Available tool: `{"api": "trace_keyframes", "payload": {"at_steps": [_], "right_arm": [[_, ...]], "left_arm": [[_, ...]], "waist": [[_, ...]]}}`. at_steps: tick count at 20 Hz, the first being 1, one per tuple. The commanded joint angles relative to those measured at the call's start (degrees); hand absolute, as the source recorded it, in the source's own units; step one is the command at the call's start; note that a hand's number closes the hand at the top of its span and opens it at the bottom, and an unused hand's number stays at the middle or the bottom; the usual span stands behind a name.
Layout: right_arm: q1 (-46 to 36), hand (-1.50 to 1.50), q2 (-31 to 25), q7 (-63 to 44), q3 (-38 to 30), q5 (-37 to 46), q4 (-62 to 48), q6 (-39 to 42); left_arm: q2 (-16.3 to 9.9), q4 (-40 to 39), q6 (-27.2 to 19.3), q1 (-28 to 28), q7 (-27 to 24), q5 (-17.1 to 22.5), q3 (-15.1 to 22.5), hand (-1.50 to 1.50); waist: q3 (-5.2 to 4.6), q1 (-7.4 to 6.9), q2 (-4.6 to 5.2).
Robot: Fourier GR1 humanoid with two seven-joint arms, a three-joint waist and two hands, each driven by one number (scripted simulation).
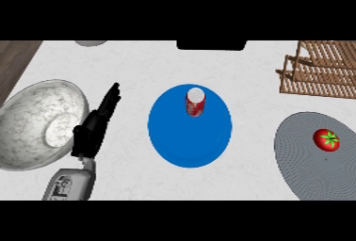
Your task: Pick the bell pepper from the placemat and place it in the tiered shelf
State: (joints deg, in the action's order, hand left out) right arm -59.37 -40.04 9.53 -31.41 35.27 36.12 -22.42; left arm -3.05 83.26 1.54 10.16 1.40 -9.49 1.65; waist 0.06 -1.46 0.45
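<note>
The left hand (94, 127) lies low over the desk (132, 61), its fingers (111, 96) straight and together, holding nothing. The right hand does not show at all. The bell pepper (327, 140), red with a green stem, sits well to the right of those fingertips, across a blue plate (173, 146) that carries a red can (195, 103). It rests on the grey round placemat (306, 155). The wooden tiered shelf (323, 70) stands beyond the pepper, near it.

The pepper looks light, smooth-skinned and fairly stiff, likely a little slippery. Fingers curled round its body from both sides, below the stem, should serve best. Being round, it may roll when nudged.

The placemat and shelf are cut off at the right edge, so the shelf's tiers are hard to judge. A marbled bowl (35, 122) sits just left of the fingers.
</note>
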Motion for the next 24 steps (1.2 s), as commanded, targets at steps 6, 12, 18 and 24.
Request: {"api": "trace_keyframes", "payload": {"at_steps": [6,12,18,24], "right_arm": [[1.5,-1.5,-5.5,-10.2,2.6,8.6,-9.3,-9.0],[0.3,-1.5,-7.5,-5.4,-1.7,1.9,-11.7,-7.2],[-1.1,-1.5,-6.2,-4.1,-3.5,-4.0,-9.2,-1.9],[-0.9,-1.5,-8.1,-2.7,-4.7,-8.3,-8.3,2.9]], "left_arm": [[-1.6,0.8,1.2,0.5,1.0,0.9,-1.4,0.0],[-0.7,1.9,1.3,-2.4,-0.1,0.3,0.3,0.0],[-1.1,0.6,1.0,-2.1,-1.3,0.1,-0.6,0.0],[2.0,-2.4,-2.2,-0.4,-1.9,-2.0,0.7,0.0]], "waist": [[-0.04,0.23,-0.09],[0.0,0.09,-0.09],[-0.03,0.66,-0.31],[-0.04,0.89,-0.32]]}}
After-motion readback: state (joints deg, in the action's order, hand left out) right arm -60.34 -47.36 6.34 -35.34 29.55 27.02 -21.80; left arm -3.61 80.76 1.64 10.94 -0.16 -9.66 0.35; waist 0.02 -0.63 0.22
